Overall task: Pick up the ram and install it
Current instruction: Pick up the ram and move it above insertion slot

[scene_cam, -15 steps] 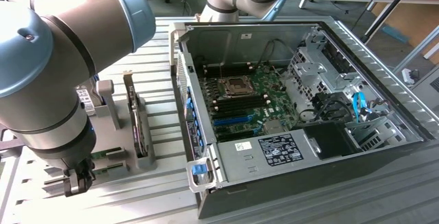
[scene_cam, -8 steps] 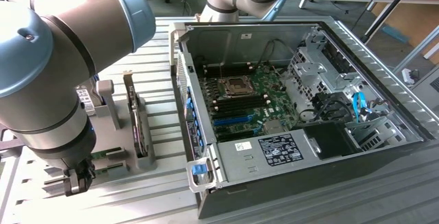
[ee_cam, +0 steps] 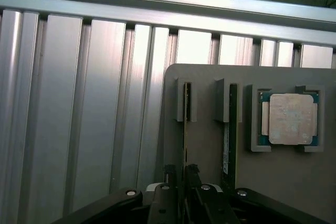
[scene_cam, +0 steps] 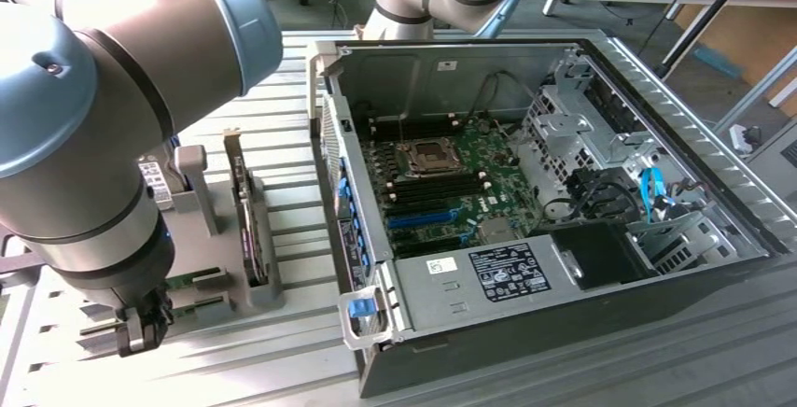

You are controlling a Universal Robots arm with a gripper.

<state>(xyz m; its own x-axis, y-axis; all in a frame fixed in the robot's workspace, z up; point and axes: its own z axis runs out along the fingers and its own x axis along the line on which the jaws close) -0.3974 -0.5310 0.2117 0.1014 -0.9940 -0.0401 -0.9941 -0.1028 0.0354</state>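
Gripping the ram (ee_cam: 185, 129): gripper (ee_cam: 180, 170) clamped across its edge.
Best lifted straight from its slot (ee_cam: 180, 100), sparing the twin (ee_cam: 227, 129).

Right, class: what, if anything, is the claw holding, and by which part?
The claw pinches the thin green memory stick across its flat faces, standing in the grey holder.

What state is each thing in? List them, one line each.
ram, on edge, seated in its holder slot
gripper, down over the ram
second ram stick, on edge in the next slot
processor chip, lying flat in its recess
expansion card, upright in its stand
computer case, on its side, open
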